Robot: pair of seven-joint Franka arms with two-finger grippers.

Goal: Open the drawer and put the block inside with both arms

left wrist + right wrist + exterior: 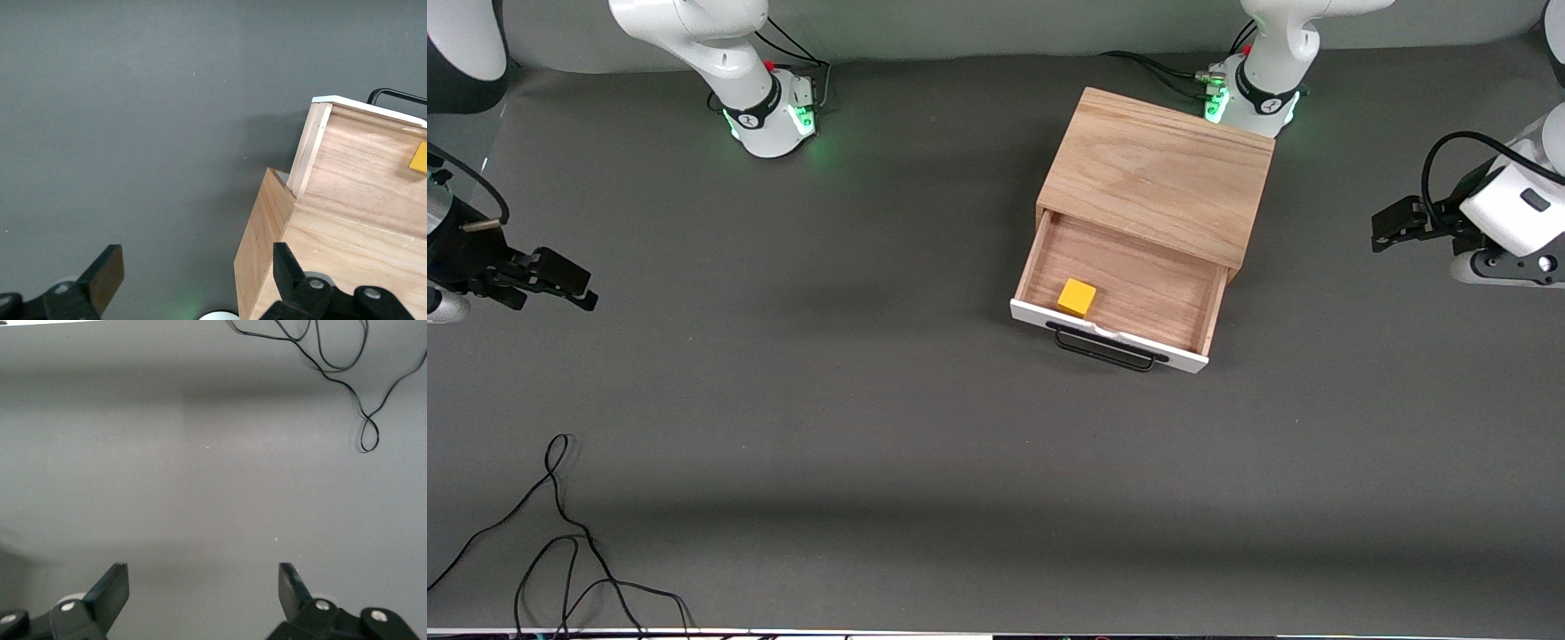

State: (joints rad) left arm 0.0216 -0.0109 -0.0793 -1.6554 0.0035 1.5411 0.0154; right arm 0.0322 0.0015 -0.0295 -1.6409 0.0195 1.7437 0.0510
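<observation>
The light oak box (1160,171) stands near the left arm's base. Its drawer (1129,280) is pulled out toward the front camera, with its white front and black bar handle (1107,348). The small yellow block (1077,298) lies inside the drawer, close to the white front. It also shows in the left wrist view (419,158). My left gripper (1389,224) is open and empty, up in the air at the left arm's end of the table, apart from the box (333,267). My right gripper (574,286) is open and empty over bare table at the right arm's end.
A loose black cable (560,542) lies on the grey table near the front edge at the right arm's end. It also shows in the right wrist view (353,367). Both arm bases (774,111) glow green along the back edge.
</observation>
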